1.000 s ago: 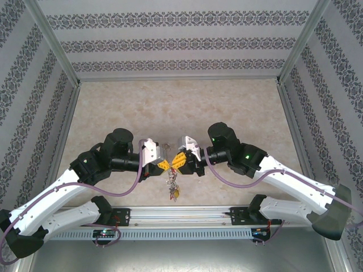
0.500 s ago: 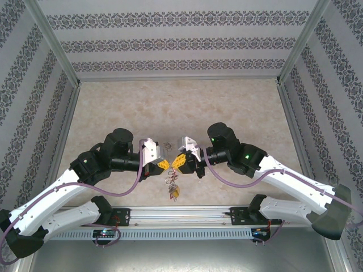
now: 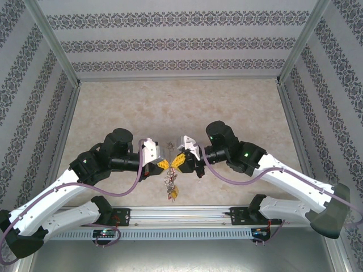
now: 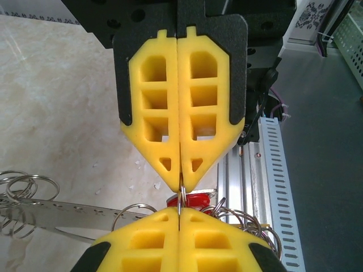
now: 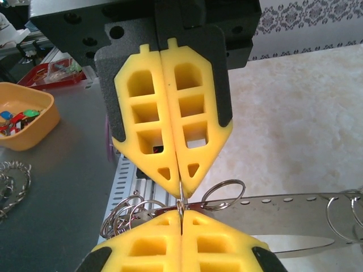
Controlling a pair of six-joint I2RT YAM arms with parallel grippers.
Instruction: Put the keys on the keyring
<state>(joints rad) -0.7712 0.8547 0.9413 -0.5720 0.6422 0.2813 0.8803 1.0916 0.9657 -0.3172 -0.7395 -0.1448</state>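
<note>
**Two closed grips share one thin wire, and a slip is the main risk**

The left gripper (image 3: 163, 165) and the right gripper (image 3: 178, 162) meet tip to tip over the near middle of the bench (image 3: 181, 107). Both sets of fingers are pressed fully together, seam to seam. Each pinches the same thin silvery ring (image 4: 180, 197) at its very point, and the wire runs into both seams.

The keyring (image 3: 172, 185) appears to hang just below that meeting point as a bunch of rings and tags. Its flat perforated strip (image 4: 57, 212) runs off to the side. A red key tag (image 4: 195, 199) sits just behind the pinched ring. I cannot tell whether it is threaded on.

The hold looks slight, with soft foam tips on a narrow wire and the weight of the bunch pulling down. If either arm twists or draws away unevenly, the ring could pivot in the seams or slide out. The whole bunch could then drop toward the near rail. Pulling apart too hard might instead bend the ring. The loose rings crowding the tips could also snag a finger and drag the bunch sideways.

The arms mirror each other. Each reaches in from its own near corner with its elbow bowed outward and its forearm roughly level. The wrists are turned so the fingers point straight at each other.
</note>
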